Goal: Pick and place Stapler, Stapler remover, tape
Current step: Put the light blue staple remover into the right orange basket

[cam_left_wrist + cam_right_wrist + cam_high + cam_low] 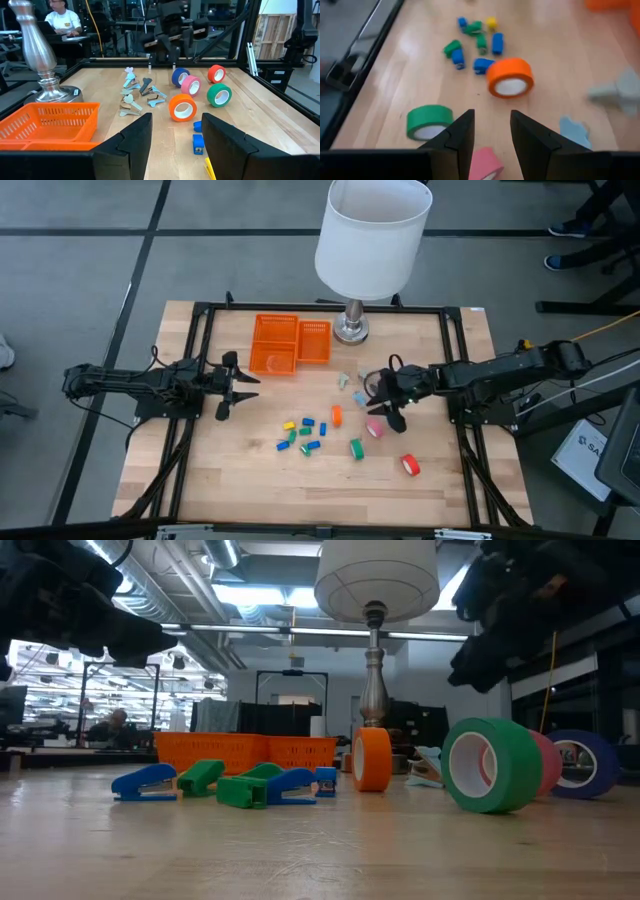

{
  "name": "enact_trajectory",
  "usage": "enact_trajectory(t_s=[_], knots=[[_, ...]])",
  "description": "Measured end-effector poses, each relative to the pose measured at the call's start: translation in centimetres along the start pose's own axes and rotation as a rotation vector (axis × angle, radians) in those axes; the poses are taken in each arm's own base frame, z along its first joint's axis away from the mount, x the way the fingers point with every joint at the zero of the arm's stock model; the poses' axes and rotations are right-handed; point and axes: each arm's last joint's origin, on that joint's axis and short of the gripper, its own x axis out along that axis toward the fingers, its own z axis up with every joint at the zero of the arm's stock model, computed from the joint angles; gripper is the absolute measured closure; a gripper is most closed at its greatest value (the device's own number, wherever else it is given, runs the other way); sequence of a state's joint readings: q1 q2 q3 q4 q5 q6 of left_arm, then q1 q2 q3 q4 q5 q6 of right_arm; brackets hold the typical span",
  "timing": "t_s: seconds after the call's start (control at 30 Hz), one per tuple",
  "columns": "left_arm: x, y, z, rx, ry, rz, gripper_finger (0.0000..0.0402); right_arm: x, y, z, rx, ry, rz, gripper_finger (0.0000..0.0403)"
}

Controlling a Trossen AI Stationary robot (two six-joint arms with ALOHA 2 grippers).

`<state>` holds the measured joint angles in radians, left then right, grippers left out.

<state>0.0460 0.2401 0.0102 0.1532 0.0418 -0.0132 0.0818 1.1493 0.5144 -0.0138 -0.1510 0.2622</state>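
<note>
My right end effector (381, 412) reaches in from the right side of the worktop (240, 470), arm stretched low and nearly level, wrist tipped down. Its two fingers (462, 137) stand apart with a narrow gap and nothing between them; they hang just above the pink tape (374, 427), which shows directly under the tips in the right wrist view. The blue tape (179, 76) lies just behind the pink one, close under my wrist.

My left end effector (232, 385) waits on the left side of the worktop, arm stretched level toward the middle, fingers (131, 141) spread wide and empty. It points across the worktop at the rolls, well apart from them.

The orange tape (337, 416) stands on edge near the middle of the worktop. The green tape (356, 448) stands nearer the front edge, and the red tape (410, 465) lies farther toward the front right. The staplers (301, 432), small blue, green and yellow pieces, lie scattered left of the orange tape. The pale staple removers (352, 385) lie in a loose heap between the rolls and the lamp (352, 330). An orange basket (290, 343) with two compartments sits at the back, just beside the lamp base; nothing lies in it.
</note>
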Motion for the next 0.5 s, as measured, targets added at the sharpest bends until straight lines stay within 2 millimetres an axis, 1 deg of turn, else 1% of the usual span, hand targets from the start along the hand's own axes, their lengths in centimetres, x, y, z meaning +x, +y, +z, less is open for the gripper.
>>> enact_trajectory(t_s=[0.13, 0.3, 0.4, 0.5], knots=[[0.0, 0.0, 0.0, 0.0, 0.0, 0.0, 0.0233, 0.4, -1.1, 0.3, 0.121, -0.017, -0.035, 0.0274], [0.0, 0.0, 0.0, 0.0, 0.0, 0.0, 0.0233, 0.9, -2.7, 0.1, 0.249, -0.01, -0.118, 0.0274], [0.0, 0.0, 0.0, 0.0, 0.0, 0.0, 0.0233, 1.0, -3.5, 0.2, 0.312, 0.015, -0.112, 0.0272], [0.0, 0.0, 0.0, 0.0, 0.0, 0.0, 0.0233, 1.0, -4.4, 1.1, 0.375, 0.085, -0.148, 0.0263]])
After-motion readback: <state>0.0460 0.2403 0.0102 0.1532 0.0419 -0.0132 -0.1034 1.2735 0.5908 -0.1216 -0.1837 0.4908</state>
